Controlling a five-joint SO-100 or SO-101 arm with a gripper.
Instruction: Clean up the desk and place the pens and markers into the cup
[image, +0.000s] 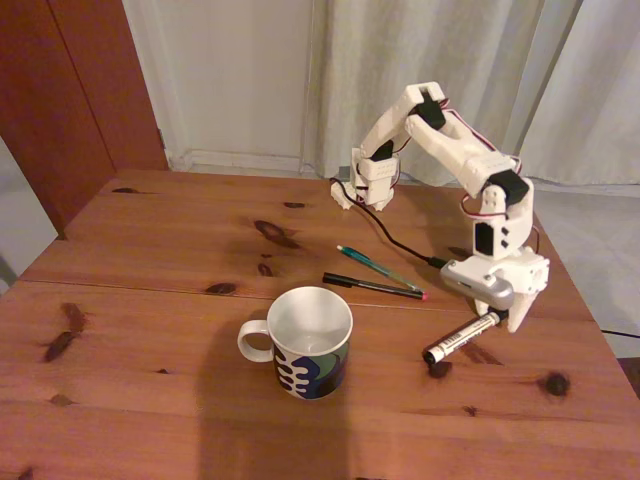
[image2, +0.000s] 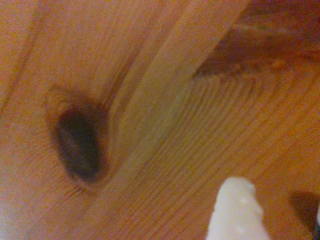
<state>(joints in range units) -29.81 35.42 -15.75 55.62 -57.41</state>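
Nothing is sitting in the cup (image: 309, 340) at lower centre of the desk (image: 150, 300) yet: the hand (image: 492, 320), still open at the marker (image: 460, 338) at right, is starting while both pens (image: 372, 286) are lying mid-frame.

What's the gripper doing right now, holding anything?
Gripper: holding nothing yet, part open at the white marker, whose capped end points down toward the desk.
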